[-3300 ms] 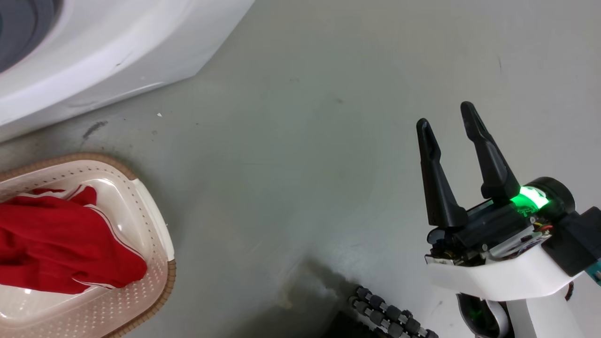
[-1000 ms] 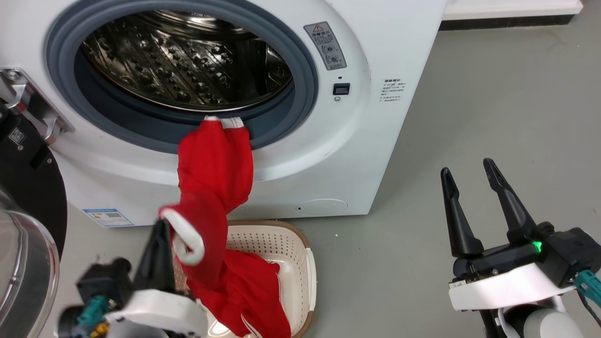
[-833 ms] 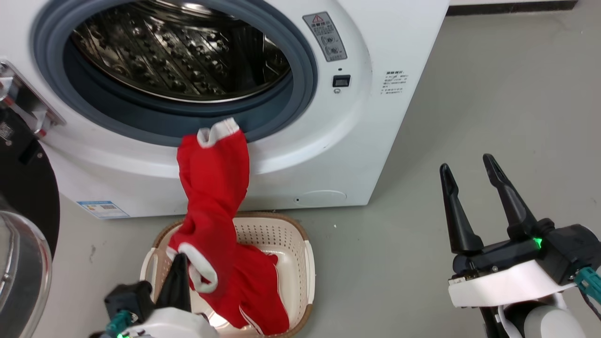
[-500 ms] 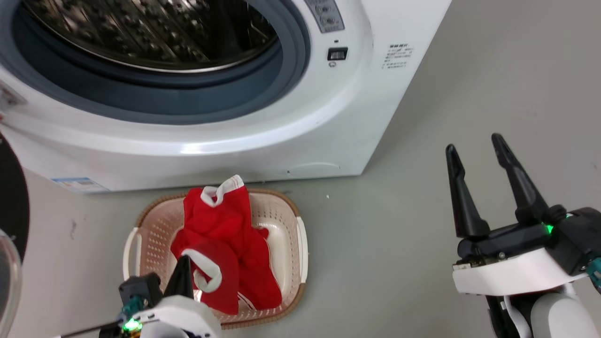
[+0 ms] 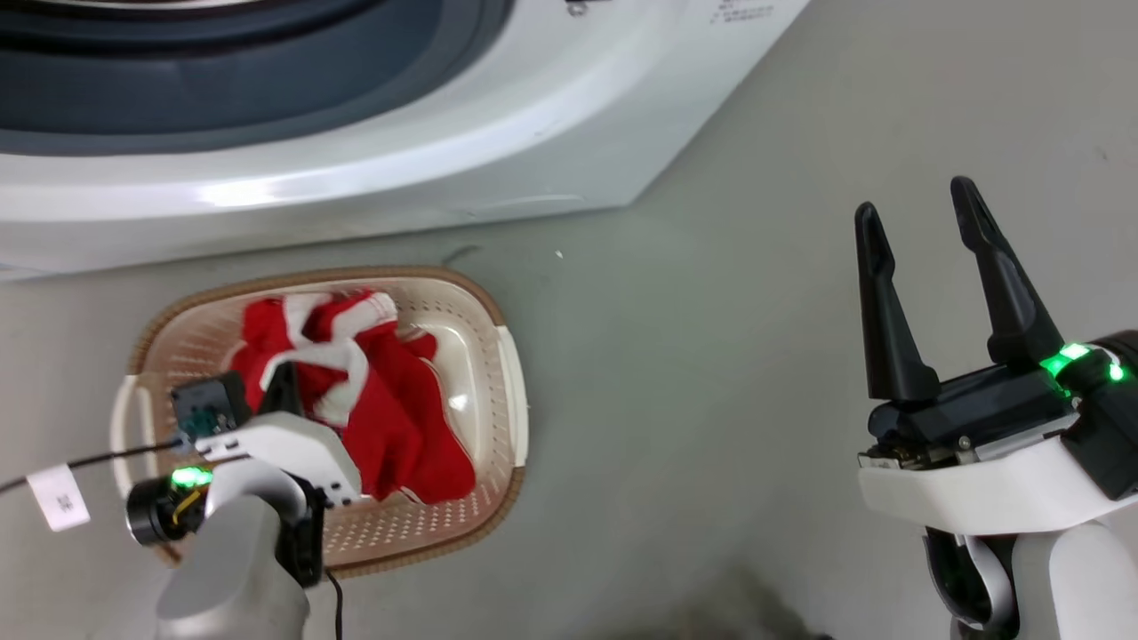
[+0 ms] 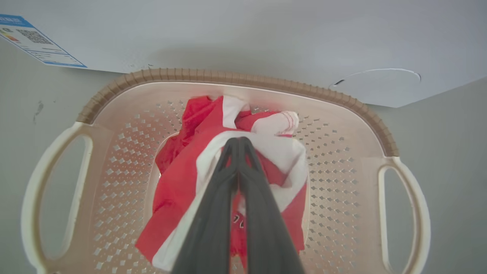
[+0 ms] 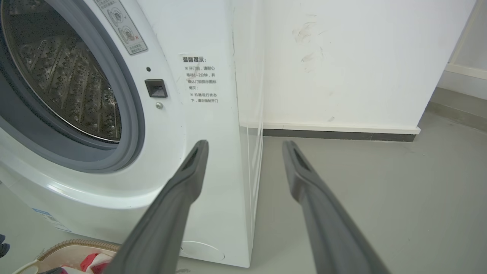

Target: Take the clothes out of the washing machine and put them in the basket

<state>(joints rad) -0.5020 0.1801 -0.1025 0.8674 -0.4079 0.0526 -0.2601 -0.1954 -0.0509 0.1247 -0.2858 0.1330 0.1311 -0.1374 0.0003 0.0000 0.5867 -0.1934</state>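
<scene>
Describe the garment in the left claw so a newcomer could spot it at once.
Find the white washing machine; the cream, brown-rimmed basket sits on the floor before it. Of the red clothes inside, it is the top piece, pinched by the shut left claw: broad white trim, where the piece beneath shows thin white stripes.

washing machine (image 7: 224,125) | notice (image 7: 201,80) headed 温馨提示 (smaller lines blurred) | blue-edged label (image 6: 36,42) unreadable

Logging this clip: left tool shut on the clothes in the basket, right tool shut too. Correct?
No: the right tool is open, as the right wrist view shows. The left tool is shut on the clothes in the basket.
</scene>
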